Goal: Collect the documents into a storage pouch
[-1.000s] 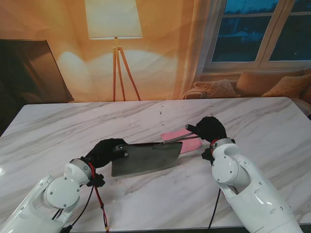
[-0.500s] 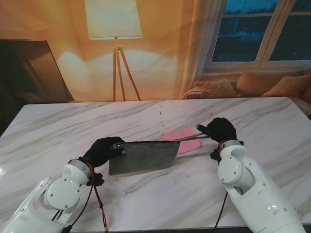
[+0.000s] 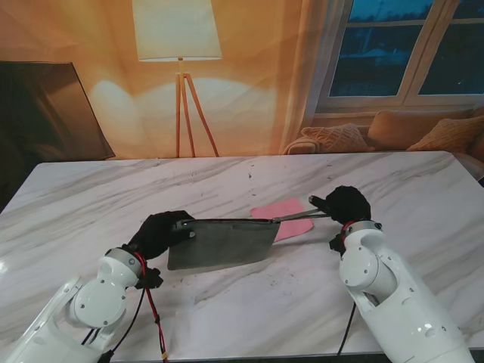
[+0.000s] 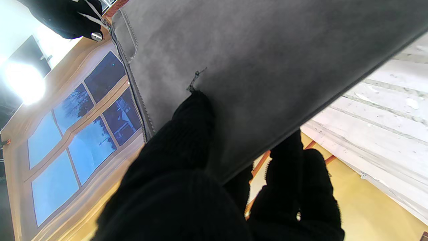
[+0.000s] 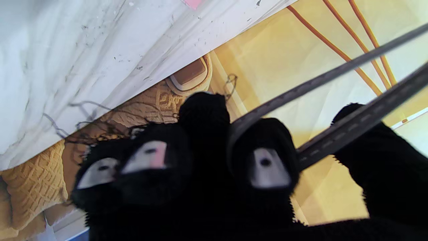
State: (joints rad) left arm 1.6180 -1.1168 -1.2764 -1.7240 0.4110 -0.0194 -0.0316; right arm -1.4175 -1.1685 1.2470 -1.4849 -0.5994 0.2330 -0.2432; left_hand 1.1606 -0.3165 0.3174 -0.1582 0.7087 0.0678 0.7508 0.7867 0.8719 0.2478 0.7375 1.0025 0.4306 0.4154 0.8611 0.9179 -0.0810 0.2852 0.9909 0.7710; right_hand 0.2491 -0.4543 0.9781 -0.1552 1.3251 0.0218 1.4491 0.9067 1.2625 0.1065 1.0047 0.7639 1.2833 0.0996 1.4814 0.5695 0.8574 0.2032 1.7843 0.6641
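Pouch [image 3: 221, 243] hangs pinched in your left robot hand [image 3: 160, 233], its strap [image 3: 296, 217] gripped by your right robot hand [image 3: 344, 203]; hold the mouth steady beside the pink paper [image 3: 286, 215] on the desk [image 3: 91, 204].

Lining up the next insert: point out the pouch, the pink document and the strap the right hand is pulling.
pouch [image 3: 223, 243]: stand view, middle of its grey face.
pink document [image 3: 291, 208]: stand view, bare part beyond the pouch's corner.
strap [image 5: 321, 80]: right wrist view, upper band past the fingers.

A flat grey pouch [image 3: 221, 243] hung tilted at the frame's centre, its zipped edge stretched rightward. A pink document [image 3: 286, 214], possibly paper, lay flat behind it.
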